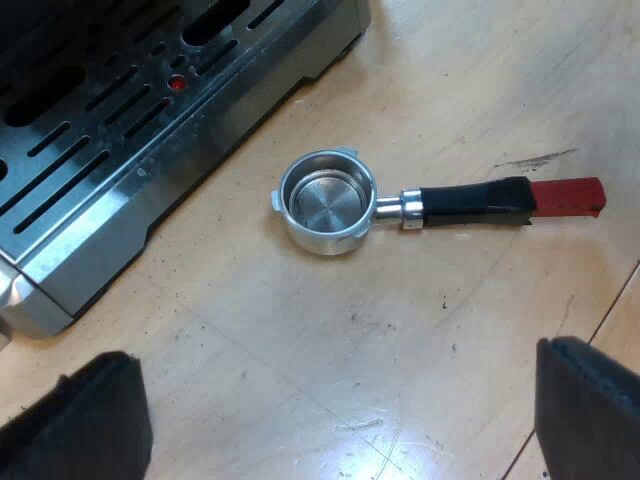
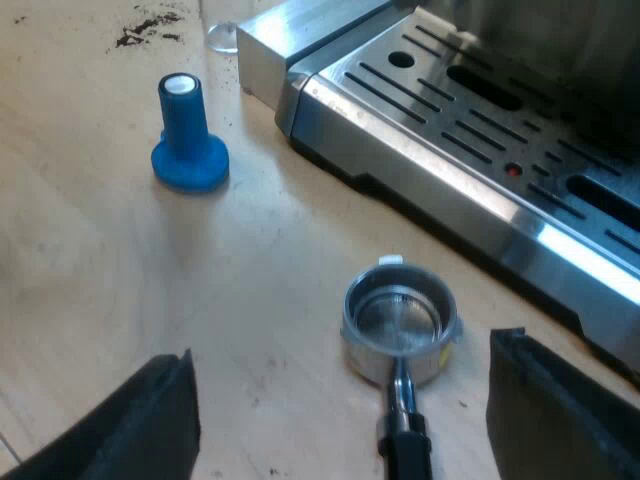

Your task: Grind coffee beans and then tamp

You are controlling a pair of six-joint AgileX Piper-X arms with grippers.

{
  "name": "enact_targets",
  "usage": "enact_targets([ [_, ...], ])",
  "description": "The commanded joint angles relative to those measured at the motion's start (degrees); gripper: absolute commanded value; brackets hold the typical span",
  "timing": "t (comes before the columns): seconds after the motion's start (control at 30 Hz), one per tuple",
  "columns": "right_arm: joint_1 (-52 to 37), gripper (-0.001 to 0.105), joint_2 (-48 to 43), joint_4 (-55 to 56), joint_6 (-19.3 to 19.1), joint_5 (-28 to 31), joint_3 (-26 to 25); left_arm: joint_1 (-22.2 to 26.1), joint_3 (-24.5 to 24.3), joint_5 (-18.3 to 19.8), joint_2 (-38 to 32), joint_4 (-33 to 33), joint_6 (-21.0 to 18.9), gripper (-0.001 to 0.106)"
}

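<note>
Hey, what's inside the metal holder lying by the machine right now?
The metal holder looks empty: its bare, shiny bottom shows, with no coffee grounds visible. Whatever lies beneath that bottom is covered, as is the table under it.

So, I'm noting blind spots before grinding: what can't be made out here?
Left wrist view: the coffee machine is cut off by the edge above its drip tray.
Right wrist view: the holder's handle runs off the edge.
Right wrist view: a glass by the machine's corner, cut off to its base.
Right wrist view: dark specks beyond the tamper, too small to identify.
</note>
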Motion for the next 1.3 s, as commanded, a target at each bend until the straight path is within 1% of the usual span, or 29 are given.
enact_targets([
  [0.03, -0.01, 0.063, 1.48, -6.63, -1.17, 1.00, 1.87, -0.12, -0.35, -0.69, -0.25, -0.14, -0.35, 0.080],
  [0.13, -0.01, 0.063, 4.45, -13.97, -1.73, -1.49, 4.29, -0.12, -0.35, -1.31, -0.25, -0.14, -0.35, 0.080],
  [0.17, -0.21, 0.063, 5.90, -15.92, -2.99, -2.43, 4.79, -0.12, -0.35, -2.40, -0.25, -0.14, -0.65, 0.080],
  [0.2, -0.37, 0.063, 7.24, -17.51, -4.28, -3.16, 5.03, -0.12, -0.35, -3.56, -0.25, -0.14, -1.44, 0.080],
  [0.27, -1.29, 0.063, 9.68, -20.19, -5.80, -4.80, 5.06, -0.12, -0.35, -4.55, -0.25, -0.14, -2.18, 0.080],
  [0.3, -1.85, 0.063, 10.69, -21.26, -6.20, -6.07, 5.06, -0.12, -0.35, -4.55, -0.25, -0.14, -2.21, 0.080],
  [0.37, -2.61, 0.063, 11.39, -22.65, -6.48, -7.64, 5.06, -0.12, -0.35, -4.51, -0.25, -0.14, -3.58, 0.080],
  [0.4, -4.50, 0.063, 13.39, -26.03, -6.48, -11.60, 5.06, -0.12, -0.35, -4.51, -0.25, -0.14, -3.96, 0.080],
  [0.43, -5.02, 0.063, 13.85, -26.79, -6.48, -12.01, 5.06, -0.12, -0.35, -4.51, -0.25, -0.14, -4.00, 0.080],
  [0.47, -7.51, 0.063, 15.76, -30.37, -7.15, -16.01, 5.06, -0.12, -0.35, -4.51, -0.25, -0.14, -4.02, 0.080],
  [0.5, -9.16, 0.063, 16.98, -32.65, -8.07, -18.44, 5.06, -0.12, -0.35, -4.51, -0.25, -0.14, -4.22, 0.080],
  [0.53, -10.22, 0.063, 17.73, -34.12, -8.82, -19.95, 5.06, -0.12, -0.35, -4.51, -0.25, -0.14, -4.36, 0.080],
  [0.6, -12.87, 0.063, 19.65, -37.57, -11.57, -23.93, 5.06, 0.20, -0.35, -5.38, 0.61, -0.14, -5.57, 0.080],
  [0.67, -14.31, 0.063, 21.16, -40.30, -12.90, -26.36, 5.06, 0.85, -0.35, -5.80, 1.93, -0.14, -5.97, 0.080],
  [0.8, -16.79, 0.063, 24.10, -45.28, -13.27, -28.63, 5.06, 4.06, -0.35, -5.78, 5.87, -0.48, -6.37, 0.080],
  [0.9, -17.25, 0.063, 25.18, -46.51, -13.27, -28.79, 5.06, 4.90, -0.35, -6.77, 8.05, -1.59, -7.28, 0.080],
  [0.97, -17.24, 0.063, 25.59, -46.83, -13.27, -28.79, 5.06, 5.15, -0.35, -8.53, 9.08, -2.26, -7.41, 0.080],
  [1.0, -17.24, 0.063, 25.57, -46.82, -13.27, -28.79, 5.06, 5.35, -0.35, -11.14, 10.24, -2.84, -7.41, 0.080],
  [1.03, -17.24, 0.063, 25.57, -46.82, -13.27, -28.79, 5.06, 5.34, -0.35, -11.66, 10.61, -2.96, -7.41, 0.080],
  [1.07, -17.24, 0.063, 25.57, -47.17, -13.27, -28.79, 5.06, 5.33, -0.35, -13.24, 12.36, -3.14, -7.41, 0.080],
  [1.17, -17.24, 0.063, 25.57, -47.24, -13.27, -28.79, 5.06, 5.33, -0.35, -14.15, 15.95, -3.13, -7.41, 0.080],
  [1.3, -17.24, 0.063, 25.57, -47.24, -13.27, -28.79, 5.06, 5.33, -0.35, -14.87, 21.67, -4.70, -7.41, 0.080],
])
